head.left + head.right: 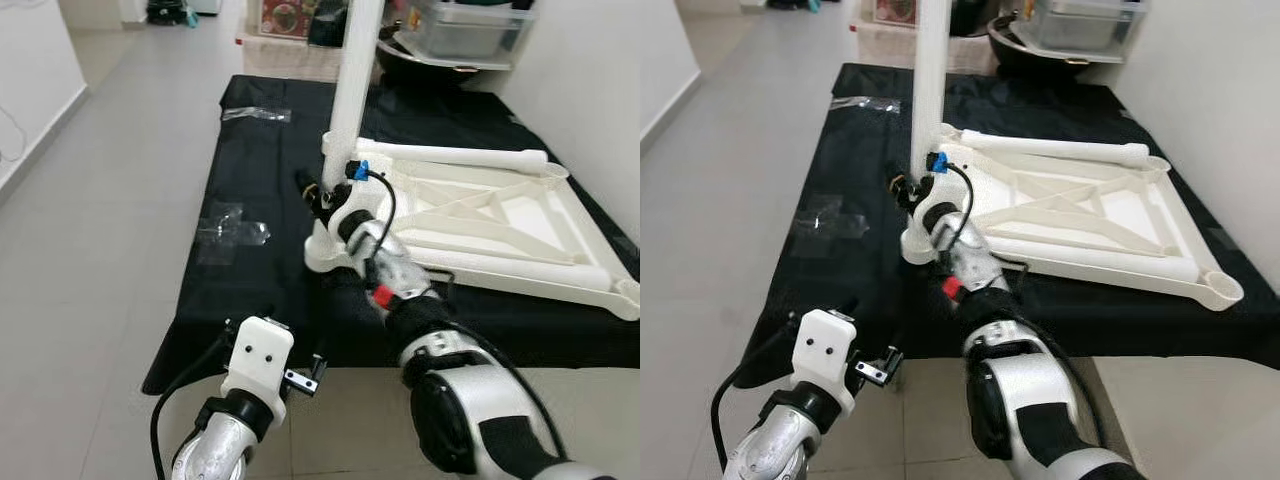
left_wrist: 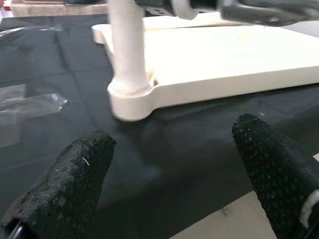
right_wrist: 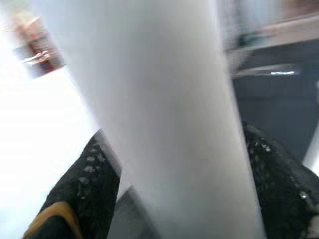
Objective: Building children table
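The white children's table (image 1: 500,215) lies upside down on a black cloth (image 1: 260,270) on a table top, one leg (image 1: 352,80) upright in its near corner socket. Right claw (image 1: 325,195) is open around that leg low down; left claw (image 2: 169,174) hovers open, empty, near the cloth's edge.

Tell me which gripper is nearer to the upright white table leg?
Right. The right gripper is open around the upright leg; the left gripper hangs open near the black cloth's edge.
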